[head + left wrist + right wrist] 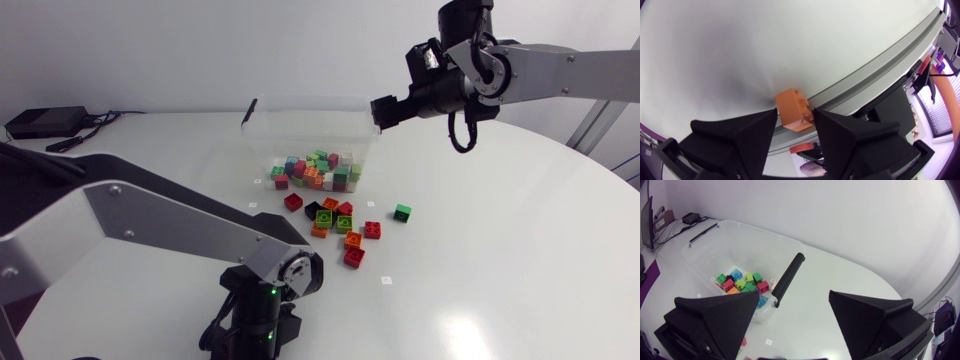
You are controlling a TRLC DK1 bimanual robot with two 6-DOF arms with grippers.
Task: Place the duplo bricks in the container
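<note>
The left tool (795, 112) pinches an orange plastic duplo brick (792, 104), its sides partly hidden. The right tool (794, 294) is spread, with a clear plastic container (765, 233) ahead, one corner hidden.

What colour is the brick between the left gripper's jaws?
Orange; the brick shows best in the left wrist view.

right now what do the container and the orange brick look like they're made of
The container: probably clear plastic, slightly glossy; the bricks inside show through its walls. The orange brick: likely hard moulded plastic, smooth satin finish; crisp edges, raised stud, even colour.
</note>
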